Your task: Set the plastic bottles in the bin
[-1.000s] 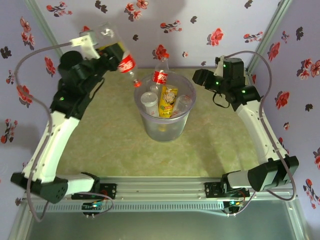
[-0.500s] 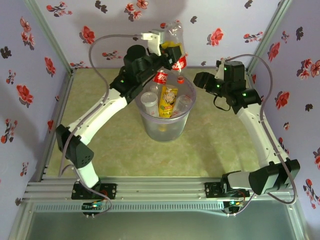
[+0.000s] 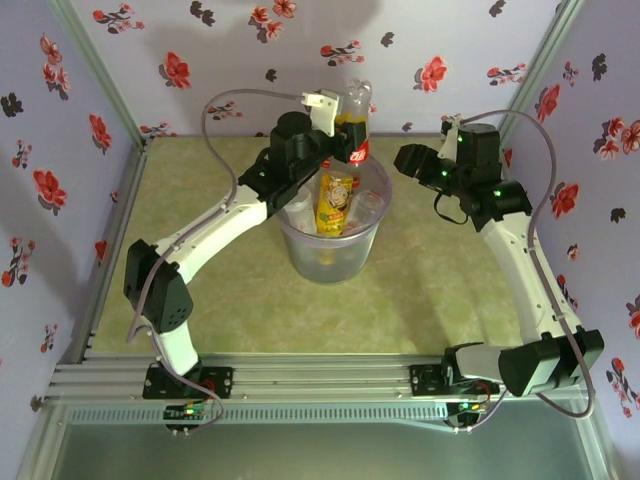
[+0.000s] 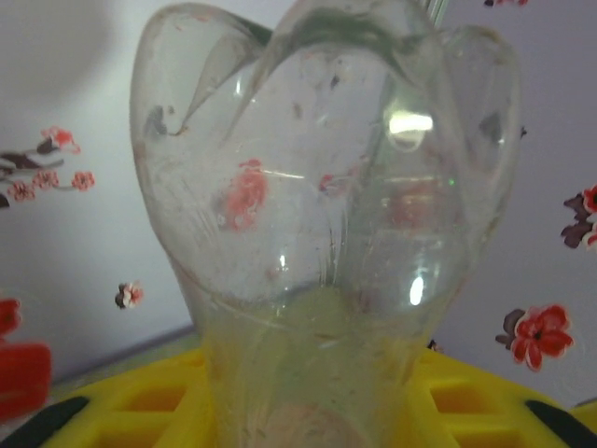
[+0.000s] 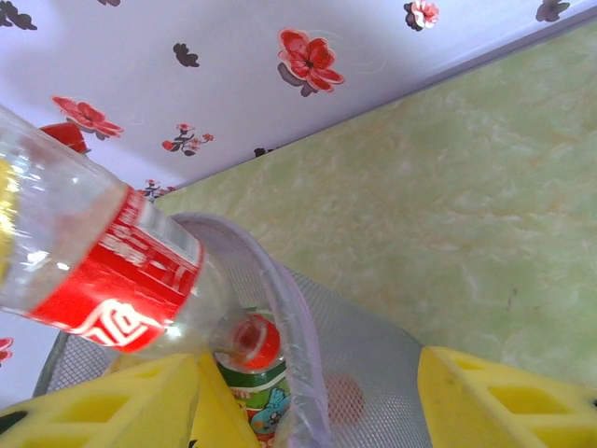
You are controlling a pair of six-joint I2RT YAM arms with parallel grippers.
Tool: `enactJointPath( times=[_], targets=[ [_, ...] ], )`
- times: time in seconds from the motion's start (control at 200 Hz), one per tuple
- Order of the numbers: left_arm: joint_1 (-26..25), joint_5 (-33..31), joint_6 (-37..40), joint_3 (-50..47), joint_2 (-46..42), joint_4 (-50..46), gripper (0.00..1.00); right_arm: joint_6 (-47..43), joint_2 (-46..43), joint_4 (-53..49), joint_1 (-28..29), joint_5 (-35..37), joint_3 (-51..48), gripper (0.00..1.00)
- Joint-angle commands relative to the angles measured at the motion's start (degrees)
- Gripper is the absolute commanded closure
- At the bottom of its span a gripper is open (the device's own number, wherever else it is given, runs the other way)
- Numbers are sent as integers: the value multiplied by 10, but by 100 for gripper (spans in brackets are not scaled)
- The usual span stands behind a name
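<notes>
Right wrist: bottle [image 5: 121, 280] cap-down over bin [image 5: 308, 355]

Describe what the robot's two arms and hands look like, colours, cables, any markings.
Both the left arm and right arm are white links joined by black joint housings. A grey cable loops from each wrist. Small green lights dot the right arm's black joints. The left hand and right hand have yellow fingers with recessed square pockets.

Clear, glossy plastic is seen on the bottle [image 4: 326, 233]; the bin [image 5: 297, 317] is shown as translucent, finely meshed plastic; the table [image 5: 448, 187] is rendered matt; brushed metal is caught on the rail [image 3: 320, 378].
</notes>
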Motion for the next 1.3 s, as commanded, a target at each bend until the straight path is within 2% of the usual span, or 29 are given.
enactJointPath(
  times=[0.0,0.075,0.16,0.28,0.36,0.51,0.675,0.84,0.97,1.13,1.215,1.295],
  targets=[
    [-8,0,-23,-17,-4,31,72,-7,5,2,-2,-9,-2,36],
    [-9,10,-31,-28,0,29,68,-7,9,7,-3,-9,0,36],
    [-13,16,-32,-36,2,20,60,-6,17,6,-2,-13,8,36],
    [-15,27,-21,-30,5,3,32,-3,23,15,-2,-20,15,36],
    [-15,33,-12,-16,7,-9,18,0,28,19,-1,-24,21,35],
    [-17,42,-3,5,6,-9,7,3,38,32,6,-27,33,35],
    [-19,42,-1,14,-11,9,7,1,53,29,21,-29,69,35],
    [-19,34,-1,40,-17,27,13,0,66,29,31,-27,92,35],
    [-18,11,1,78,4,20,27,4,63,33,34,-23,81,35],
    [-17,11,-18,123,36,12,39,-2,49,27,33,-10,69,36],
    [-16,11,-27,142,51,-11,51,-5,46,23,33,-8,70,36],
    [-17,13,-27,155,62,-47,59,-7,44,19,32,-6,67,36]
  ],
)
